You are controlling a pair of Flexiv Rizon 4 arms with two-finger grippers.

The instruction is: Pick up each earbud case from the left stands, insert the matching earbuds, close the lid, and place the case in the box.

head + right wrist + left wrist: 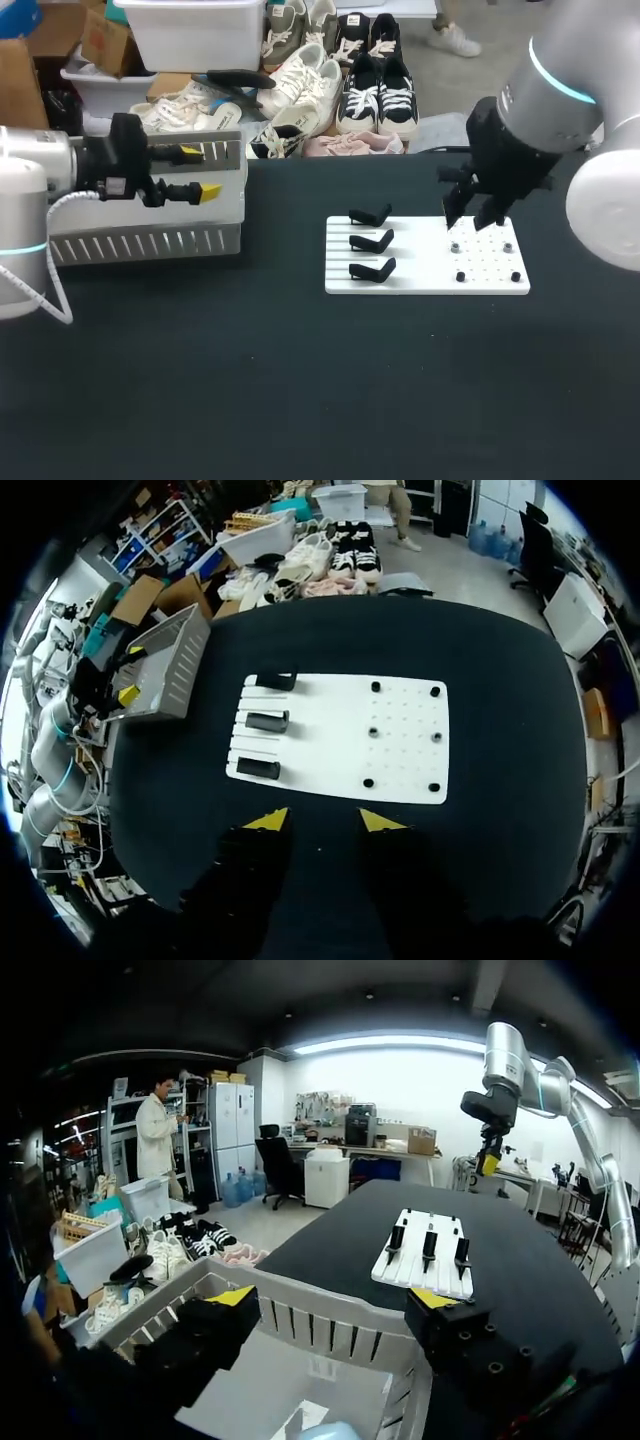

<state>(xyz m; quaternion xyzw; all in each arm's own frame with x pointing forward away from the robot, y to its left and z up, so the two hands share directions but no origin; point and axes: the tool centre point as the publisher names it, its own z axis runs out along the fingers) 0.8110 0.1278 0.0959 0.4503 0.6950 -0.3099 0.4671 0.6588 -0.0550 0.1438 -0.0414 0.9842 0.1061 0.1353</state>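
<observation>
My left gripper (200, 172) hangs open over the grey slatted box (150, 240), nothing between its yellow tips. In the left wrist view it (332, 1297) stands wide open above the box (300, 1320), where a pale rounded object (325, 1430) lies on the floor under it. The white board (425, 290) carries three black stands (372, 241) on its left half, all bare. Small dark pegs (461, 276) dot its right half. My right gripper (472, 222) hovers over that right half. Seen from the right wrist, it (324, 821) is open and holds nothing above the board (340, 735).
The box (170, 660) sits at the table's left, well apart from the board. The black tabletop (300, 400) stretches wide in front of both. My right arm (490, 1110) shows beyond the board in the left wrist view.
</observation>
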